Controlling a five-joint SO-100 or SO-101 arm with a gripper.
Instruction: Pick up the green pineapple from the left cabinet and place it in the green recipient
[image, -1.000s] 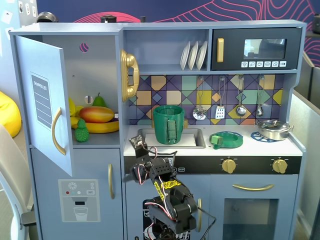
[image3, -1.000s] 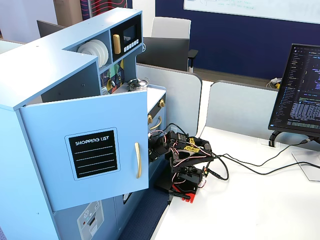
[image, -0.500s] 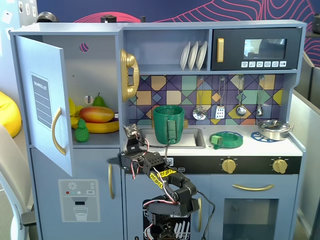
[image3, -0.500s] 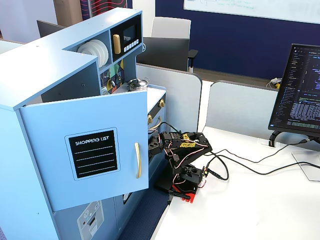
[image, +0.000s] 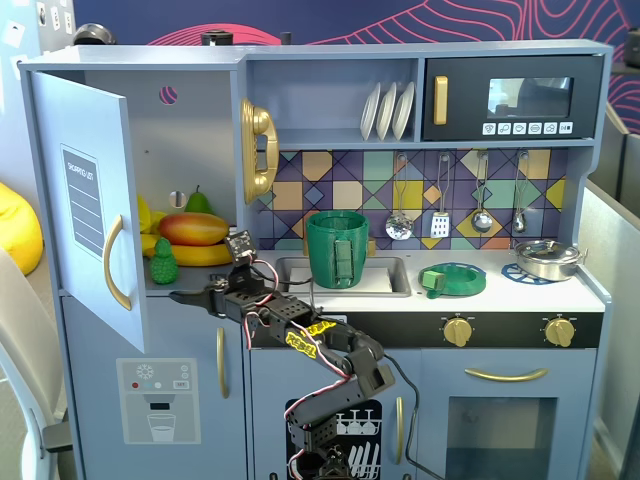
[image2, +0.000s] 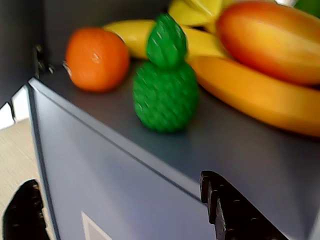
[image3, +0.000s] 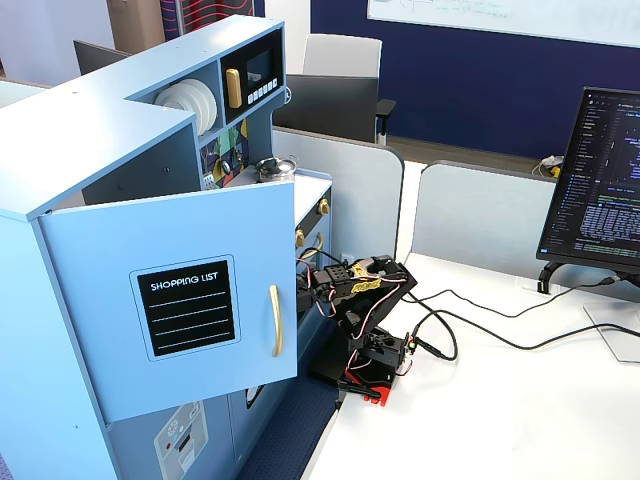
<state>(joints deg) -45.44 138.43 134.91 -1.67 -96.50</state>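
The green pineapple (image: 163, 262) (image2: 165, 85) stands upright near the front of the shelf in the left cabinet (image: 190, 130), whose labelled door (image: 85, 210) (image3: 180, 300) hangs open. My gripper (image: 190, 297) (image2: 117, 182) is open, just below the shelf's front edge and short of the pineapple, with nothing between its fingers (image2: 232, 212). The green recipient (image: 337, 248) stands in the sink, to the right of the arm (image: 320, 345). In the fixed view from the side, the open door hides the gripper and the arm (image3: 362, 295) reaches in behind it.
An orange (image2: 96, 59), bananas (image2: 250, 95) (image: 205, 254), a mango (image: 195, 228) (image2: 270, 40) and a pear (image: 198, 202) crowd the shelf behind the pineapple. A flat green dish (image: 453, 279) and a metal pan (image: 547, 258) sit on the counter. A gold phone (image: 258, 150) hangs beside the cabinet.
The arm has swung left from the sink front to the cabinet shelf. The gripper has tipped from pointing slantwise down to pointing sideways at the shelf edge.
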